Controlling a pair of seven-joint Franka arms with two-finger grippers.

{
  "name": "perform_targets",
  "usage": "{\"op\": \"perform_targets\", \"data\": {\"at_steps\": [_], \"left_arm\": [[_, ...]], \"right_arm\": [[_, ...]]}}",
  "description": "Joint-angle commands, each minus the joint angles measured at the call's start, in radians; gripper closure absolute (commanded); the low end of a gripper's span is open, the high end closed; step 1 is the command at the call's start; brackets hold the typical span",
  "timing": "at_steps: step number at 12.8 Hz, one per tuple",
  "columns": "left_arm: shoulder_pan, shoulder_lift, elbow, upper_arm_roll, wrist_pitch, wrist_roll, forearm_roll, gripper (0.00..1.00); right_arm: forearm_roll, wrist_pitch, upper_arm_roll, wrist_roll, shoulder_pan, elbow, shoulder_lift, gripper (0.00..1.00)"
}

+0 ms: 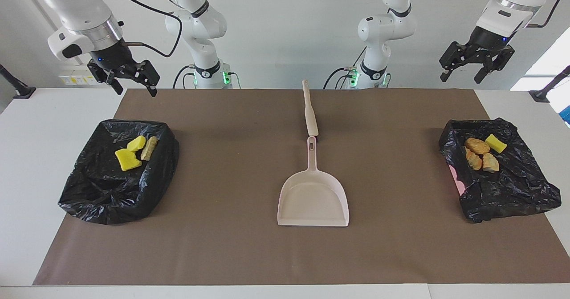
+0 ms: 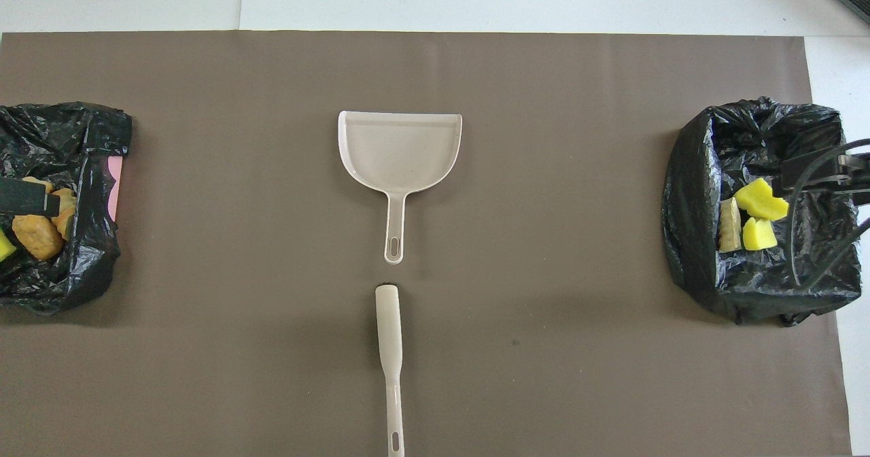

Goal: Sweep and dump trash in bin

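1. Two bins lined with black bags sit at the two ends of the brown mat (image 1: pixel 231 245); going across the facing view from its left edge, the right gripper (image 1: pixel 132 81) comes first, raised in the air with its fingers spread wide and holding nothing.
2. Below that gripper, toward the right arm's end of the table, lies the first black-bagged bin (image 1: pixel 89 192); inside it rest three scraps of trash (image 1: pixel 128 159): two yellow sponge pieces and one tan lump, touching one another.
3. Midway between the two grippers lies the brush (image 1: pixel 309 112), nearer to the robots, with the pale dustpan (image 1: pixel 313 201) just past its tip, its handle end to the brush's head end, apart by a small gap.
4. Under the left gripper (image 1: pixel 462 67), toward the left arm's end, sits the second black-bagged bin (image 1: pixel 521 192), holding four scraps (image 1: pixel 477 146): three brown crusty lumps and one yellow sponge piece.
5. That left gripper hangs high, fingers spread wide, empty.
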Motion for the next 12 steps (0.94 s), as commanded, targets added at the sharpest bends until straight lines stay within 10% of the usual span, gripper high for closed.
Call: {"op": "perform_targets", "data": {"at_steps": [1,12], "left_arm": [[-0.039,-0.024,-0.02,0.005,-0.011,-0.007,0.03,0.0],[-0.042,-0.027,-0.024,0.011,0.0,-0.015,0.042,0.0]], "right_arm": [[0.014,0.019,0.004,0.016,-0.007,-0.026,-0.018,0.0],[0.014,0.021,0.004,0.018,-0.007,-0.026,-0.018,0.0]]}}
